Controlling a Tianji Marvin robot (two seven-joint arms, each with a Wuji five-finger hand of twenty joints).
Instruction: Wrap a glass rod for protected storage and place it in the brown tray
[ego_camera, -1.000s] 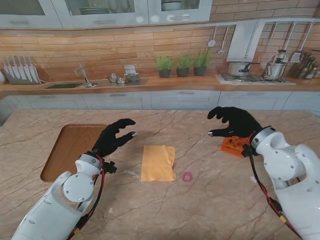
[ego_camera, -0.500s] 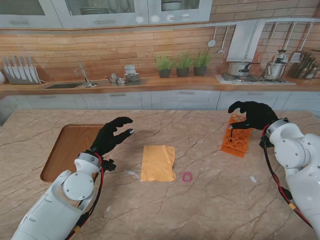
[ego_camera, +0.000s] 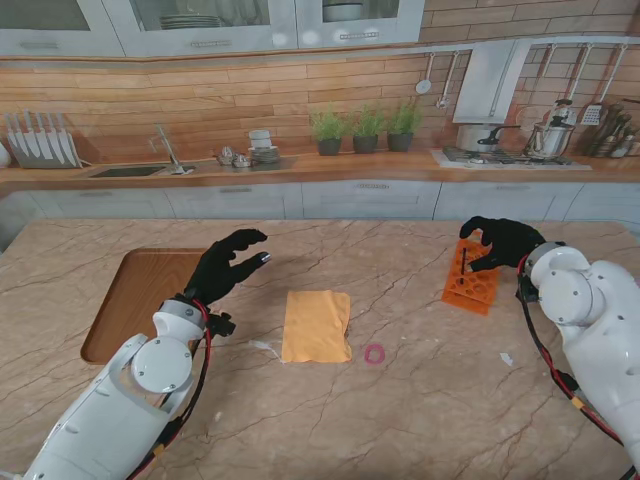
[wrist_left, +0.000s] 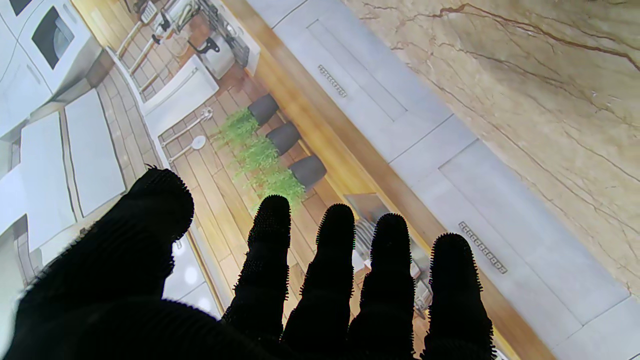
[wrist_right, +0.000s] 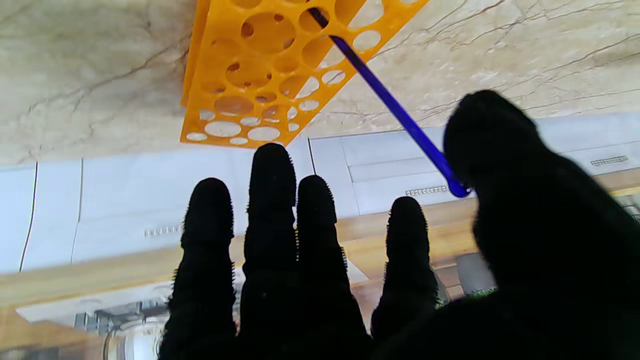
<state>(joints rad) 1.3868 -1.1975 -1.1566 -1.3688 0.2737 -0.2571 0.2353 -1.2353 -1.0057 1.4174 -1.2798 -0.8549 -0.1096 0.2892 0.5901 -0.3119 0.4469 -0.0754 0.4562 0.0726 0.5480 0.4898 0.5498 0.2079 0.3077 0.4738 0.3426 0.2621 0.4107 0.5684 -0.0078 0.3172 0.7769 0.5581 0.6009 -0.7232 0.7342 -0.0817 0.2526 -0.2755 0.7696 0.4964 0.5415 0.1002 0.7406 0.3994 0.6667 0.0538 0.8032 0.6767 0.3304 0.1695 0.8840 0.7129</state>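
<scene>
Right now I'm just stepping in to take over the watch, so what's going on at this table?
The right hand hovers at the orange rack on the right, its thumb next to the top of the blue glass rod that stands in a rack hole; the hand is open, with no grip yet. The left hand waits open above the table beside the brown tray. The yellow wrapping sheet lies flat in the middle, with a small pink ring beside it. Nothing is wrapped so far.
</scene>
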